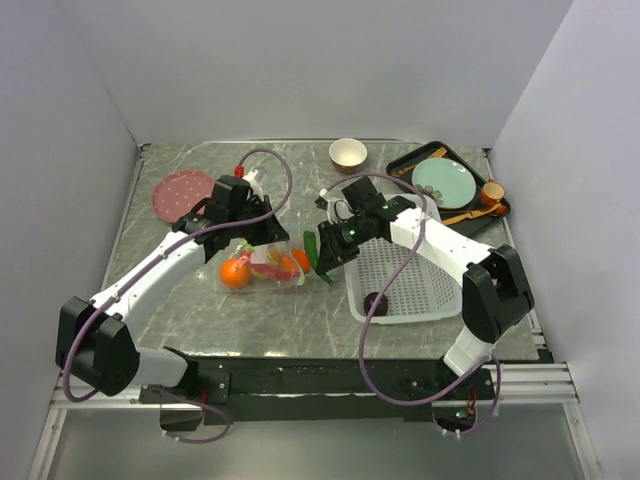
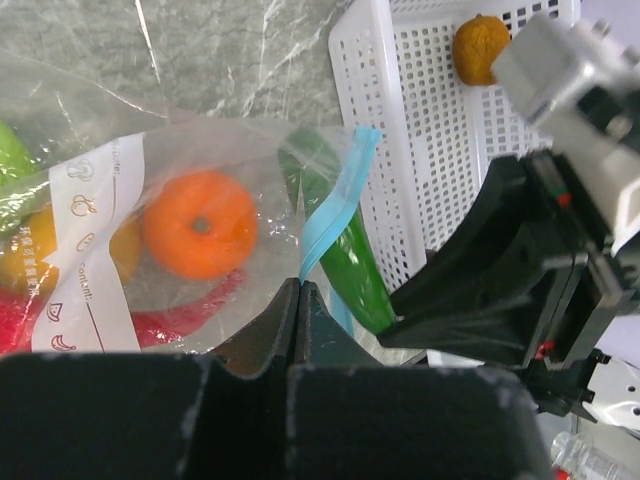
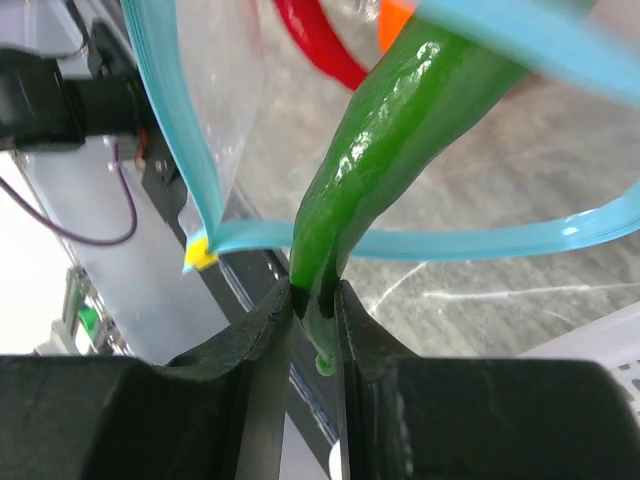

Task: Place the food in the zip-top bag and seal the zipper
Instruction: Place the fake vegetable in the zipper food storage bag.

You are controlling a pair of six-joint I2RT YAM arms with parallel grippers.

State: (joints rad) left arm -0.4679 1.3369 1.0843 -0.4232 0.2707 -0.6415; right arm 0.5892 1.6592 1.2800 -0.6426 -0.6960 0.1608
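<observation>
Left tool (image 2: 298,285): pressed together, pinching the thin edge of the zip-top bag (image 2: 230,150) right by the zipper (image 2: 335,200). It holds the mouth up.
Right tool (image 3: 315,300): pinching the narrow end of the green chili (image 3: 380,150). The chili's far end pokes in through the open mouth, between the two blue strips.
Bag: lies on the worktop (image 1: 300,320) between the arms, just beside the white basket (image 2: 400,120), with its mouth facing the basket.
In the bag: an orange (image 2: 200,223), a red chili (image 3: 320,50) and more food.
Not in yet: one brown piece (image 1: 377,300) in the basket.
Bag feel: I think it is thin, floppy and slippery. The blue strip looks stiffer, so that is the best place to hold.
Chili feel: it looks light, smooth and shiny, so it could slip. Holding the narrow end lets the wide end go in first.
</observation>
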